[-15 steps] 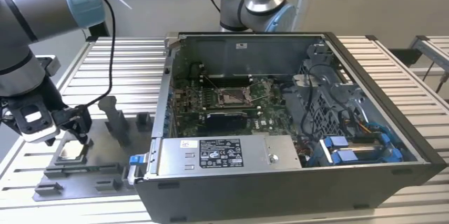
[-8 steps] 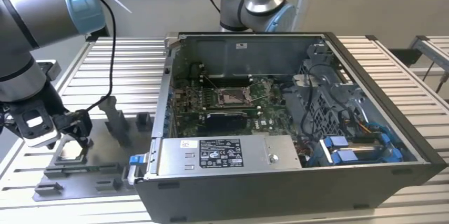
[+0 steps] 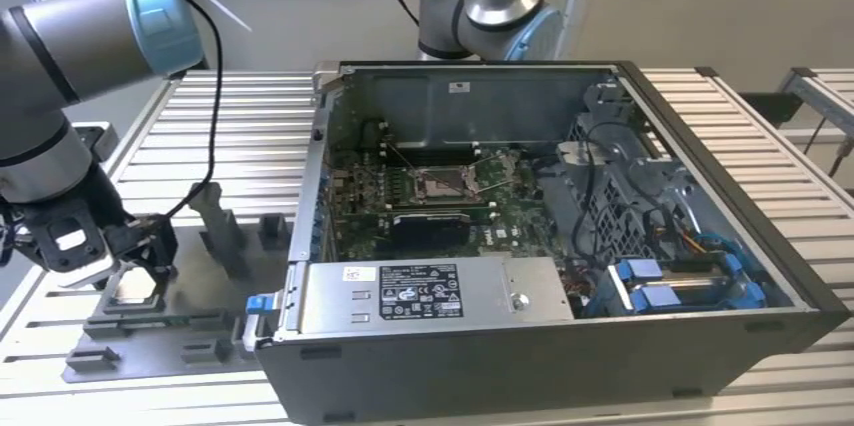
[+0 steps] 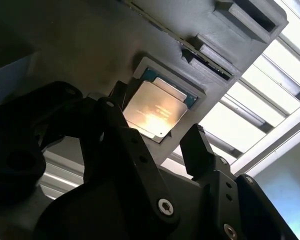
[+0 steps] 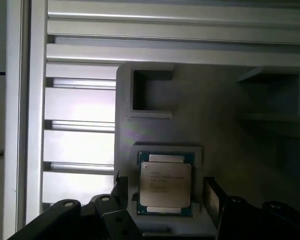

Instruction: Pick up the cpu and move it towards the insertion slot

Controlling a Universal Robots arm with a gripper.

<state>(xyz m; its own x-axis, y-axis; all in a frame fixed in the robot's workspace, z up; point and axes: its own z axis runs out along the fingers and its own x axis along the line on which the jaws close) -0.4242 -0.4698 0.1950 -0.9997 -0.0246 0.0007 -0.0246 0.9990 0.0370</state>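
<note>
currently gripper [image 5: 166, 192] hangs with fingers [image 5: 212, 194] spread either side of the cpu [image 4: 152, 106], not yet clamped, which sits flat in grey fixture pocket [image 5: 167, 149], edges presented for pinching, well apart from the insertion slot [image 3: 441, 183].

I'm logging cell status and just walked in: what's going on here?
The arm's gripper hangs over the small square silvery-topped cpu. The chip lies flat in a recess of the grey plastic fixture plate, to the exterior view's left of the open dark computer case. The jaws stand open on either side of the chip and are not closed on it. The square metal-framed insertion slot inside the case has its dark centre showing.
</note>
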